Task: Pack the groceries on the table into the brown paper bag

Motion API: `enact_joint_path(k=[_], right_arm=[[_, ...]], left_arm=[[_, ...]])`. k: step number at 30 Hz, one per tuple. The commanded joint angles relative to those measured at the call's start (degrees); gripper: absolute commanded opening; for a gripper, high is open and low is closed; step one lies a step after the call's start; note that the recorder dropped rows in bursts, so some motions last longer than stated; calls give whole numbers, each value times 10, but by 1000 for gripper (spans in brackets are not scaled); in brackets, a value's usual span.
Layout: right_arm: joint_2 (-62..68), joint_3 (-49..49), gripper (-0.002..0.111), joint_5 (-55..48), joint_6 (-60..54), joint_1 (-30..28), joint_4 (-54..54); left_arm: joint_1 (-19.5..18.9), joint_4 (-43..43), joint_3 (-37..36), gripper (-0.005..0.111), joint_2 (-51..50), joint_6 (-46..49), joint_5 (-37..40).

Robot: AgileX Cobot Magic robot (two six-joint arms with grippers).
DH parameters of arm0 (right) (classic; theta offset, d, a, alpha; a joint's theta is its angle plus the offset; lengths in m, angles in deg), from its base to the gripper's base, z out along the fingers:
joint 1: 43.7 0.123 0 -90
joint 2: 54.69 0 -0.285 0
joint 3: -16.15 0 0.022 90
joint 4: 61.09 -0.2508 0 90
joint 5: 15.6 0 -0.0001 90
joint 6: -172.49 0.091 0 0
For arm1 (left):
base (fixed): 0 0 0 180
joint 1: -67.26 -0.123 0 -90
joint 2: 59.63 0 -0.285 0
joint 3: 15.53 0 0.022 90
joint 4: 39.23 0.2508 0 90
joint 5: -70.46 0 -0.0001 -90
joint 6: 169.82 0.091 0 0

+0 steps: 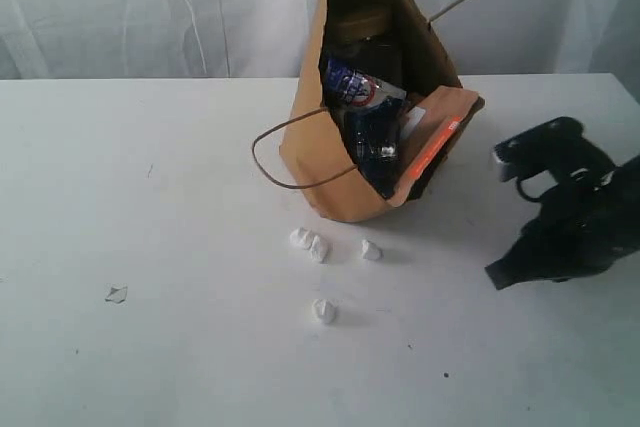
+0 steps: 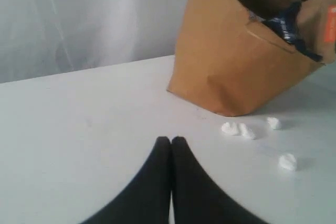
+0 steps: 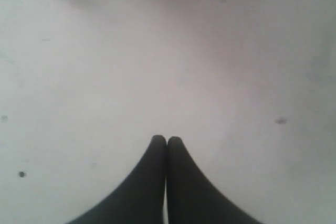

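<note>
The brown paper bag stands at the middle back of the table, leaning, its mouth open. Inside it I see a long dark-blue noodle pack, a blue-white carton, and an orange-brown pouch against the right wall. In the left wrist view the bag is ahead of my left gripper, which is shut and empty over bare tabletop. My right gripper sits low to the right of the bag; the right wrist view shows it shut with nothing in it.
Several small white crumbs lie in front of the bag, seen also as crumbs in the left wrist view. A tiny scrap lies at the left. A white curtain hangs behind the table.
</note>
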State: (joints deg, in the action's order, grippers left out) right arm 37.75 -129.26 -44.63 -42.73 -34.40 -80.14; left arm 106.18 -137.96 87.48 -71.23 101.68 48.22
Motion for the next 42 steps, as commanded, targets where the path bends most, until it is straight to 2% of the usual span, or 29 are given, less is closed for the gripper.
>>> enact_joint_path(k=[1,5,8,10,16,18,23,30,33,36,40,42], right_arm=[[-2,4,0,20,-144,47,-118],[8,4,0,65,-164,84,-199],[34,4,5,84,-190,109,-203],[56,3,15,86,-197,124,-205],[73,-7,56,87,-260,177,-224],[74,-7,61,112,-261,189,-224],[102,-7,61,243,-259,213,-229],[165,-9,61,347,-223,243,-248],[195,-26,58,354,-210,243,-248],[221,-51,48,356,-182,243,-248],[231,-59,16,353,-119,243,-248],[230,-59,6,333,-110,243,-248]], left_arm=[[-140,-12,-1,0,5,-3,23],[-252,-12,-1,0,5,-3,23],[-309,-12,-1,0,5,-3,23],[-323,-12,-1,0,6,-3,22],[-325,-12,-1,0,7,-3,23],[-325,-12,-1,0,14,-3,23],[-325,-12,-1,0,37,-3,23],[-325,-12,-1,0,38,-2,25],[-325,-12,-1,0,38,-2,25],[-325,-12,-1,0,38,-2,25],[-325,-12,-1,0,38,-2,25],[-325,-12,-1,0,38,-2,25]])
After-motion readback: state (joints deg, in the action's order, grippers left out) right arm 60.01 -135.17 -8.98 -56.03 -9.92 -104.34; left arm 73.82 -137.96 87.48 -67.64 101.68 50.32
